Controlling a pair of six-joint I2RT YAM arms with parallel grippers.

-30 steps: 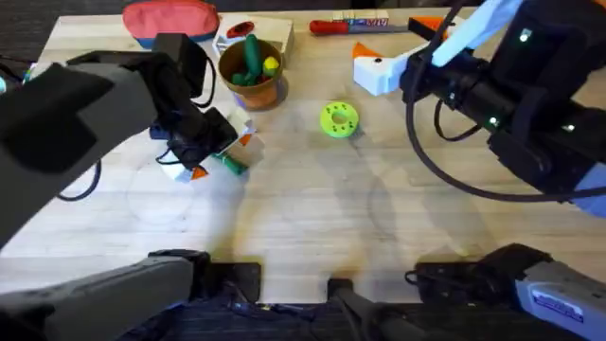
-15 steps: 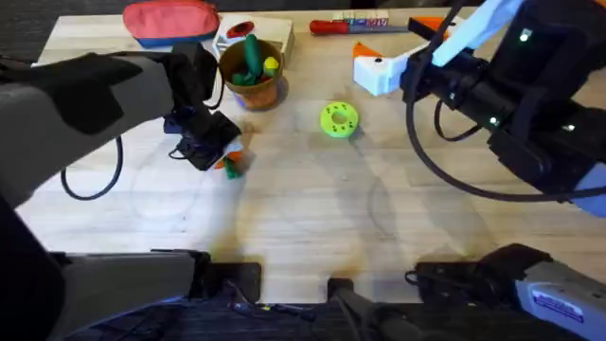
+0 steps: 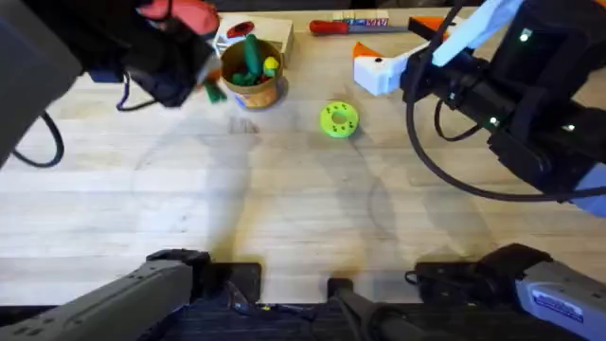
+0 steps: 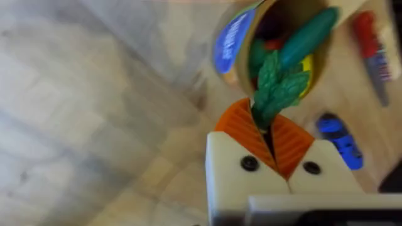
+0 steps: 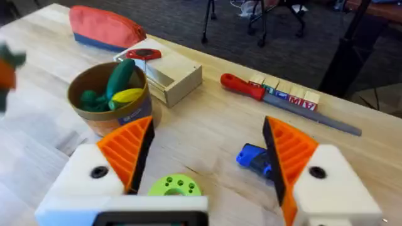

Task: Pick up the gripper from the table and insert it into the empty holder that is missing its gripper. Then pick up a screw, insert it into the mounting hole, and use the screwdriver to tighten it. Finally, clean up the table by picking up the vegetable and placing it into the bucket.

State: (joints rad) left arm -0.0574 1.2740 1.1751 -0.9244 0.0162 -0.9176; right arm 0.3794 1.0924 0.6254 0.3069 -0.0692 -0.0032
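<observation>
The left gripper [image 4: 271, 135] is clenched on the vegetable [image 4: 274, 94], carrying it, it seems, just beside the bucket [image 3: 251, 71] to drop it in, while the right gripper [image 5: 207, 157] waits released near the green disc [image 3: 339, 119].

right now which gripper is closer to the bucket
Left. The left gripper, shut on the vegetable, is right beside the bucket's rim. The right gripper is open and sits well across the table from it, past the green disc.
</observation>
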